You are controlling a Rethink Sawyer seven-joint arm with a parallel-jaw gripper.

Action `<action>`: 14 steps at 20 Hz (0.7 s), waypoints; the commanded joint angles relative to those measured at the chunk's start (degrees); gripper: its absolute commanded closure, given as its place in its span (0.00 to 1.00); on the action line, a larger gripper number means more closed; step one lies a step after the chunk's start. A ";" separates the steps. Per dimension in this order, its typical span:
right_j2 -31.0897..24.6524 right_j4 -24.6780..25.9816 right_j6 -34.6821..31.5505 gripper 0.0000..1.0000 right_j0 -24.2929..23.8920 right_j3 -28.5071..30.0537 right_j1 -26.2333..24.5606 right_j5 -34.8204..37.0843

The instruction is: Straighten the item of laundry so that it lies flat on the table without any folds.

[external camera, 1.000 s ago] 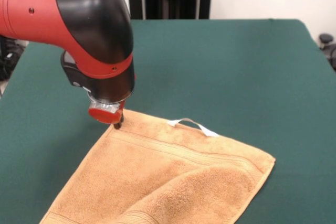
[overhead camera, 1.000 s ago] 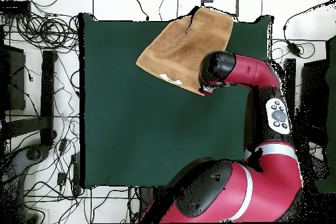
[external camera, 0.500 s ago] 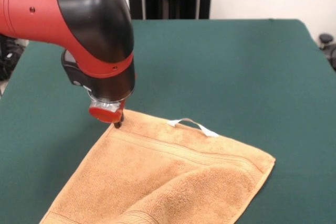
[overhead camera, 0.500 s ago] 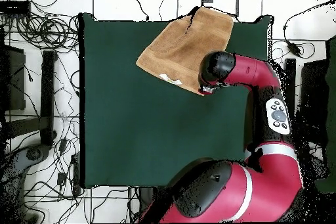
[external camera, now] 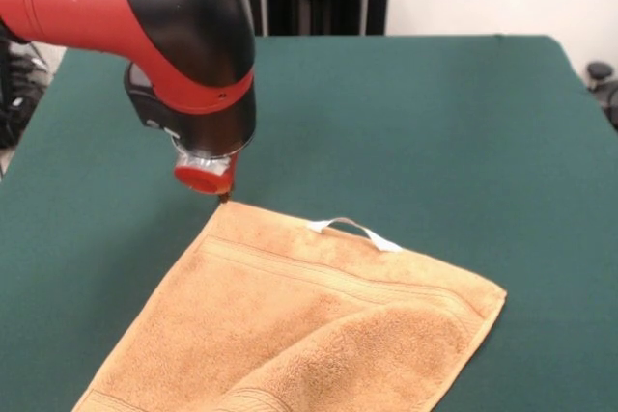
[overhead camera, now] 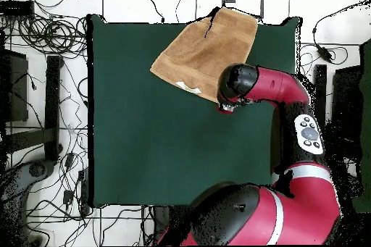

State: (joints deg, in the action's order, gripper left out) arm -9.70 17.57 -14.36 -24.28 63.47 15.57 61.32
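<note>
1. The towel (external camera: 309, 325) is seen at the lower centre of the front view on the table (external camera: 463, 132), one part folded over.
2. The gripper (external camera: 224, 196) is held at the towel's upper corner; its opening cannot be told.

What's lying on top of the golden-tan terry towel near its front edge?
A folded-over flap of the golden-tan terry towel itself lies there. What the flap covers is hidden. Around the towel, only the dark green felt table shows.
</note>
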 commanded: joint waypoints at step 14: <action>-5.79 -0.64 -5.43 1.00 1.17 -4.11 -10.32 -3.56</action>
State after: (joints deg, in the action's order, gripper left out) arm -9.79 16.82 -14.36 -24.28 59.10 12.39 62.60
